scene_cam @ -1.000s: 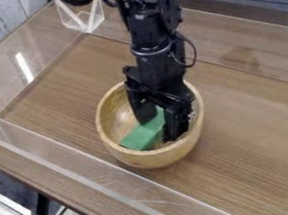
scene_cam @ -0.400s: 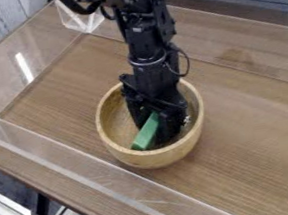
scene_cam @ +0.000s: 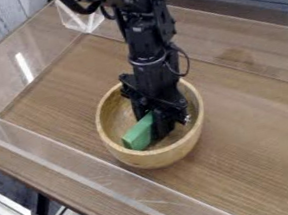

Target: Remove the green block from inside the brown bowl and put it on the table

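the fingers point(scene_cam: 156, 115) are closing on the green block point(scene_cam: 139, 133), or so it looks: they are pressing in close at its upper end, though the dark parts are hiding the contact, so how firm the grip is cannot be told. the block is lying inside the brown bowl point(scene_cam: 155, 158), toward the bowl's near left side, with its lower end showing beyond the fingers. it is probably light and stiff, with flat, plain faces that should be giving decent friction and little risk of breaking. the long sides near the middle are likely offering the best hold; a pinch at one end could be letting it swivel or catch on the bowl's rim during the lift. behind the fingers, the black arm point(scene_cam: 141, 29) is reaching down into the bowl from the bowl's far side, its wrist standing nearly upright over it. the tabletop point(scene_cam: 249, 115) is stretching out around the bowl.
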